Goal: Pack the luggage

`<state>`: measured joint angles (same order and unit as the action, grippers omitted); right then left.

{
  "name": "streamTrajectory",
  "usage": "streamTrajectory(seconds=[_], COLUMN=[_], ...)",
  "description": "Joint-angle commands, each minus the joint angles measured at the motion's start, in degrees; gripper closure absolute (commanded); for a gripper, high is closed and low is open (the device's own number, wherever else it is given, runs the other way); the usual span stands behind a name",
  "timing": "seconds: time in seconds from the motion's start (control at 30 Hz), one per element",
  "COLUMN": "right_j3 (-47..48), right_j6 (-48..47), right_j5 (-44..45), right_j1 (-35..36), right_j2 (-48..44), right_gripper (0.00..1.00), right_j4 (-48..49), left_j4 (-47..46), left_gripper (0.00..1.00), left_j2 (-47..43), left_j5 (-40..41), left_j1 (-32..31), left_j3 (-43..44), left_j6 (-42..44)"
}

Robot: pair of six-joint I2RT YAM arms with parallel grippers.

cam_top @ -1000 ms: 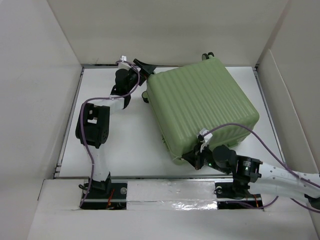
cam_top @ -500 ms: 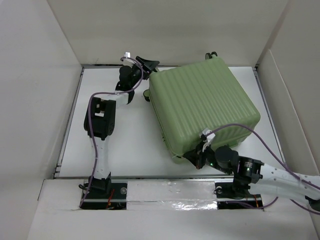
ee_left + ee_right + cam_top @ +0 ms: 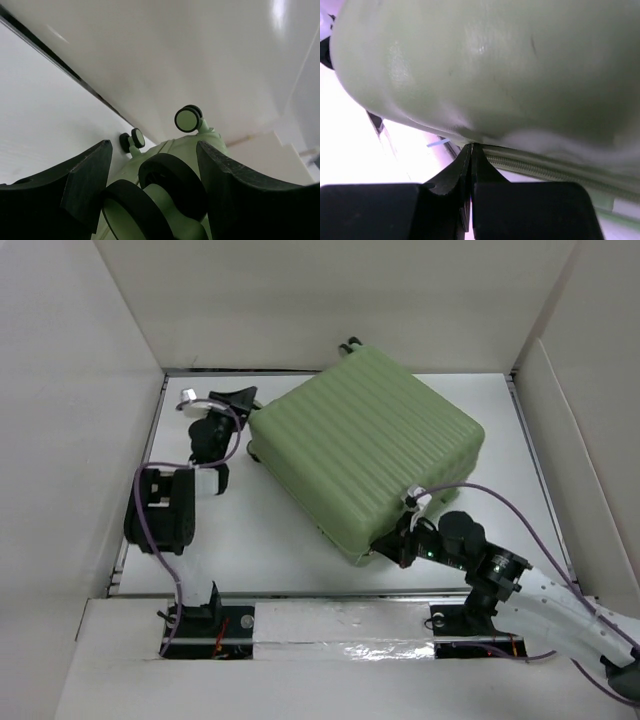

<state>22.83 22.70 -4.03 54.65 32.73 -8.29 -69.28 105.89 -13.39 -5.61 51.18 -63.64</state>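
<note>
The luggage is a closed light green ribbed suitcase lying flat and skewed on the white table. My left gripper is at its left corner. In the left wrist view that gripper is shut on a black double wheel, with one finger on each side. Two more wheels show beyond. My right gripper is at the near corner. In the right wrist view it is shut, its tips touching the zipper line under the shell. They pinch nothing.
White walls box in the table at the back, left and right. Two luggage wheels sit close to the back wall. Purple cables trail along both arms.
The left gripper closed on the wheel and swung left, and the luggage slid and turned leftward with it. The right gripper stayed shut at the near corner.
</note>
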Motion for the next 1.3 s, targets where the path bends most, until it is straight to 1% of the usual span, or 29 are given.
streamTrajectory(seconds=[0.0, 0.07, 0.1, 0.17, 0.2, 0.27, 0.3, 0.33, 0.37, 0.4, 0.43, 0.47, 0.5, 0.53, 0.57, 0.63, 0.7, 0.8, 0.83, 0.9, 0.93, 0.97, 1.0, 1.03, 1.07, 1.13, 1.2, 1.23, 1.27], right_j3=[4.0, 5.9, 7.7, 9.6, 10.2, 8.8, 7.5, 4.3, 2.5, 0.6, -1.2, -4.1, -5.2, -6.0, -7.0, -7.4, -7.5, -7.9, -8.1, -8.8, -9.0, -9.2, -9.6, -10.2, -10.3, -10.7, -10.7, -10.8, -11.0], right_j6=[-8.4, -11.2, -12.1, -13.6, -14.0, -13.2, -12.5, -10.8, -8.8, -8.8, -6.5, -5.6, -4.6, -3.1, -2.6, -1.7, -1.5, -1.3, -1.3, -1.1, -1.0, -0.9, -0.9, -0.6, -0.7, -0.9, -0.8, -0.6, -0.4], right_j5=[0.5, -3.6, -4.3, -7.0, -7.8, -8.6, -8.6, -8.4, -7.0, -6.0, -5.1, -3.5, -2.5, -1.2, 1.3, 2.4, 3.0, 3.5, 3.1, 2.2, 1.9, 1.6, 1.5, 1.5, 0.8, -0.3, -1.3, -1.6, -1.8], right_j1=[-12.5, -15.5, -16.8, -19.6, -20.1, -20.1, -19.2, -18.6, -16.8, -16.1, -15.4, -14.5, -14.5, -13.7, -13.7, -13.2, -13.2, -13.2, -13.2, -12.6, -12.6, -12.0, -12.0, -11.4, -11.4, -11.4, -10.9, -10.4, -10.4], right_j2=[6.5, 11.2, 12.5, 15.9, 16.6, 17.1, 16.8, 16.2, 14.8, 13.9, 13.0, 11.8, 9.0, 7.7, 6.2, 2.7, 0.9, -1.0, -1.4, -1.4, -1.4, -1.6, -1.7, -1.9, -1.9, -1.5, -1.1, -1.2, -1.3], right_gripper=[1.00, 1.00, 1.00, 1.00, 1.00, 1.00, 1.00, 1.00, 1.00, 1.00, 1.00, 1.00, 1.00, 1.00, 1.00, 1.00, 1.00, 1.00, 1.00, 1.00, 1.00, 1.00, 1.00, 1.00, 1.00, 1.00, 1.00, 1.00, 1.00], right_j4=[13.8, 15.9, 16.4, 16.0, 15.9, 17.2, 17.7, 18.0, 18.7, 19.0, 19.2, 19.3, 18.9, 18.1, 16.0, 13.8, 11.1, 8.6, 8.6, 8.6, 8.5, 8.5, 8.5, 8.4, 8.5, 8.9, 8.5, 8.5, 8.5], left_j4=[-8.1, -10.9, -11.9, -13.4, -13.3, -11.2, -9.4, -2.9, -0.1, 2.4, 5.1, 10.9, 12.7, 14.3, 15.2, 17.8, 20.7, 23.9, 24.5, 23.9, 24.7, 29.1, 31.4, 33.1, 35.8, 38.3, 37.7, 37.5, 37.7], left_gripper=[1.00, 1.00, 1.00, 1.00, 1.00, 1.00, 1.00, 0.81, 0.46, 0.46, 0.26, 0.18, 0.12, 0.04, 0.01, 0.01, 0.01, 0.02, 0.13, 0.26, 0.41, 0.50, 0.55, 0.54, 0.44, 0.15, 0.12, 0.05, 0.02], left_j2=[-9.3, -12.6, -15.3, -17.9, -20.7, -25.3, -26.9, -28.7, -32.5, -34.8, -37.4, -42.5, -44.6, -46.7, -48.4, -52.8, -56.3, -59.8, -60.5, -62.3, -62.9, -63.7, -65.6, -66.7, -67.6, -69.2, -68.6, -68.1, -67.2], left_j5=[0.1, 1.6, 1.8, 2.6, 3.2, 4.2, 4.2, 3.5, 3.8, 4.8, 8.9, 11.0, 12.8, 16.7, 17.6, 19.8, 19.5, 17.9, 16.2, 14.8, 14.8, 18.4, 20.5, 21.7, 23.1, 24.2, 23.7, 23.2, 22.9], left_j1=[2.4, 2.4, 1.8, 0.6, 0.6, 0.0, 1.3, 2.2, 3.0, 3.0, 3.0, 3.0, 3.0, 3.0, 3.0, 3.0, 2.0, -3.9, -5.2, -6.7, -6.7, -6.7, -6.2, -5.6, -5.1, -3.4, -3.4, -3.4, -3.4], left_j3=[-14.0, -19.4, -24.3, -28.6, -32.2, -34.8, -35.3, -34.5, -33.2, -32.6, -31.8, -31.0, -29.4, -28.8, -28.0, -24.5, -21.9, -21.9, -23.2, -28.9, -30.7, -32.0, -34.1, -34.9, -35.4, -35.4, -34.4, -33.8, -33.0], left_j6=[3.4, 3.6, 3.4, 3.7, 4.0, 5.0, 5.5, 6.6, 7.2, 8.3, 9.7, 11.2, 11.4, 11.5, 11.4, 11.5, 12.7, 15.7, 16.6, 16.5, 16.6, 16.7, 16.6, 16.9, 17.3, 16.4, 16.9, 16.7, 17.1])
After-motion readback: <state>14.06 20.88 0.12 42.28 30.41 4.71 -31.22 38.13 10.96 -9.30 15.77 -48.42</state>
